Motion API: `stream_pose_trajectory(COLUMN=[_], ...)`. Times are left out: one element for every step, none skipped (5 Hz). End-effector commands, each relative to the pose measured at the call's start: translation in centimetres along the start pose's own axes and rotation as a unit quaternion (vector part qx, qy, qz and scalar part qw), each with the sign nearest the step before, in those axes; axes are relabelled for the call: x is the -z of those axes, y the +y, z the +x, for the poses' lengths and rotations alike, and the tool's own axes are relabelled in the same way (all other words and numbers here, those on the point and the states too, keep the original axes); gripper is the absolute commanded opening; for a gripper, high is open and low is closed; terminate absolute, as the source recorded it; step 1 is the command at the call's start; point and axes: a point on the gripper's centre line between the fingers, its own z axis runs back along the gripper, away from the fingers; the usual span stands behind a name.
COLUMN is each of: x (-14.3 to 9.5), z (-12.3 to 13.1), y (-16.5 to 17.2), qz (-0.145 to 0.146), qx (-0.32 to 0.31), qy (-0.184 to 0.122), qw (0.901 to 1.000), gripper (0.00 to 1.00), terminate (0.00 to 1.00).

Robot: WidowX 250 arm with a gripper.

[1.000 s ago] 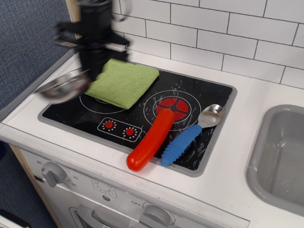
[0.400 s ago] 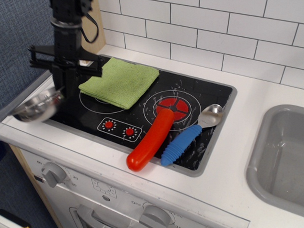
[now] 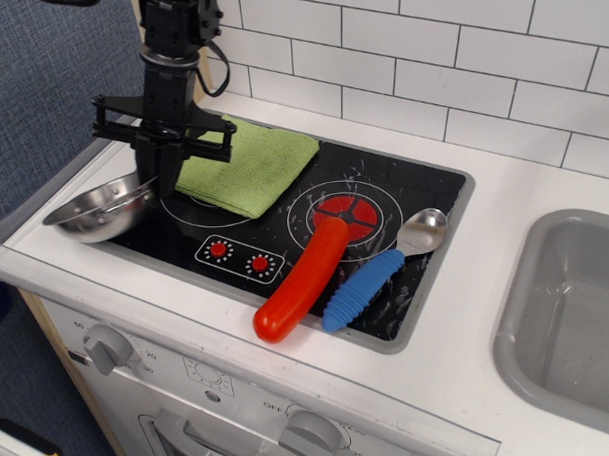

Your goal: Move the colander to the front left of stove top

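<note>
One colander (image 3: 97,207), tilted, at front-left edge of stove top (image 3: 383,190), partly over the white counter (image 3: 468,312). Gripper (image 3: 151,180) right at its rim, seemingly pinching it; how far open, cannot tell. Green cloth (image 3: 244,162) just behind. Red sausage-like toy (image 3: 303,279), blue-handled spoon (image 3: 381,269) further right. Grey sink (image 3: 573,319) beyond.

Black arm upright at far left, claw (image 3: 152,171) downward, jaws seemingly closed.
</note>
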Motion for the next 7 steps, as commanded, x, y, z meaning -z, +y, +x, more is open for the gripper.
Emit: stream_pose_trajectory(x=[-2.3, -3.0, -4.0, -4.6, -4.8, -4.8, -4.8], z=[-1.9, -2.1, -2.5, -2.8, -2.8, -2.8, -2.8], y=[-0.5, -0.9, -1.8, -2.6, -2.9, -2.9, -2.9], qz=[-0.010, -0.016, -0.046, -0.048, -0.046, -0.046, -0.046], qx=[-0.003, 0.029, 0.106, 0.174, 0.210, 0.210, 0.210], qy=[-0.039, -0.056, -0.094, -0.123, -0.133, -0.133, -0.133], qw=[0.9992, 0.9979, 0.9888, 0.9758, 0.9676, 0.9676, 0.9676], gripper=[1.00, 1.00, 1.00, 1.00, 1.00, 1.00, 1.00], terminate=[0.00, 0.00, 0.00, 0.00, 0.00, 0.00, 0.00])
